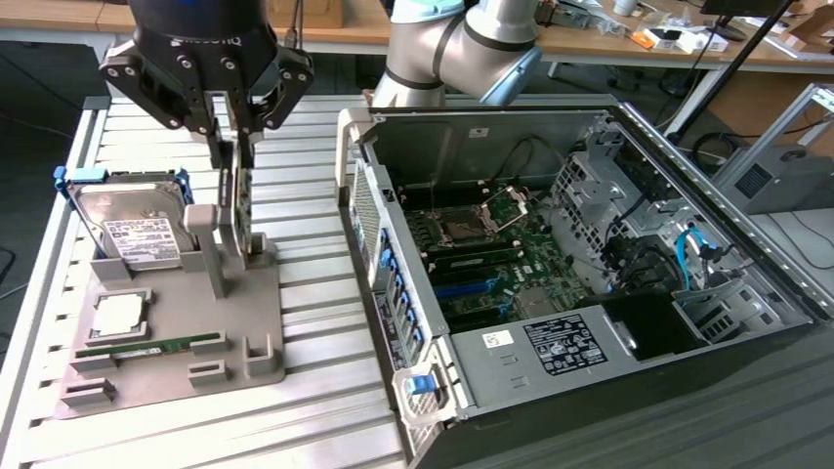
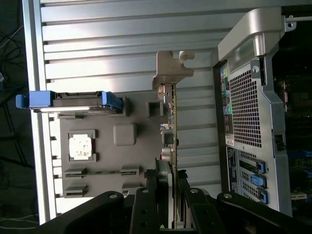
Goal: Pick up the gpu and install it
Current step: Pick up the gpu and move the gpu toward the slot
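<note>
Pinching the gpu between its fingers, the claw is hanging over the grey holder on the slatted surface. The card is standing upright on edge at the holder's far edge, just beside the hard drive. The open computer case is sitting toward the exterior view's right.

The gripper pinched the gpu edge-on, fingers on both faces, card standing in the grey fixture, near the computer case.
</note>
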You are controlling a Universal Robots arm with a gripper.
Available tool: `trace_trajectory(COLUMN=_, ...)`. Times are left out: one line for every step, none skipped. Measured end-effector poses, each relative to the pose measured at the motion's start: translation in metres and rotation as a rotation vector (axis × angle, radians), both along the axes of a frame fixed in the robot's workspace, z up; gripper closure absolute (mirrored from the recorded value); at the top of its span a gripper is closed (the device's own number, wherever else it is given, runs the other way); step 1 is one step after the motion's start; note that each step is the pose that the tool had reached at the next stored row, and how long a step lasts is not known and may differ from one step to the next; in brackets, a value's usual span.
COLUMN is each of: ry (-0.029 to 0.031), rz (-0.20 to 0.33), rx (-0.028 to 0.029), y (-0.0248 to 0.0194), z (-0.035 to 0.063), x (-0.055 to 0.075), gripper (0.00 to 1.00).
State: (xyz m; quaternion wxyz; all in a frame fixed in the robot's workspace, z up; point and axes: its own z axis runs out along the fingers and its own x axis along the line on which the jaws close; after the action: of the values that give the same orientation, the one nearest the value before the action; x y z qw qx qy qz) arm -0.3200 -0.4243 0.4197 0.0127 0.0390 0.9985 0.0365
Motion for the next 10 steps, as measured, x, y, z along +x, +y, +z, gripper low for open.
trace_trajectory(ry=0.0, rz=0.0, rx=0.0002, y=0.0, z=0.0003, x=0.0, gripper=0.73)
trace_trajectory(ry=0.0001, rz=0.0, rx=0.0003, y=0.0, z=0.0007, x=0.0, gripper=0.73)
trace_trajectory(ry=0.0, rz=0.0, rx=0.0005, y=0.0, z=0.001, x=0.0, gripper=0.73)
trace_trajectory(ry=0.0, rz=0.0, rx=0.0008, y=0.0, z=0.0017, x=0.0, gripper=0.73)
trace_trajectory(ry=0.0, rz=0.0, rx=0.0011, y=0.0, z=0.0024, x=0.0, gripper=0.73)
trace_trajectory(ry=0.0, rz=0.0, rx=0.0012, y=0.0, z=0.0029, x=0.0, gripper=0.73)
trace_trajectory(ry=0.0001, rz=0.0, rx=0.0013, y=0.0, z=0.0032, x=0.0, gripper=0.73)
trace_trajectory(ry=0.0, rz=0.0, rx=0.0016, y=0.0, z=0.0037, x=0.0, gripper=0.73)
trace_trajectory(ry=0.0, rz=0.0, rx=0.0018, y=0.0, z=0.0042, x=0.0, gripper=0.73)
trace_trajectory(ry=0.0, rz=0.0, rx=0.002, y=0.0, z=0.0046, x=0.0, gripper=0.73)
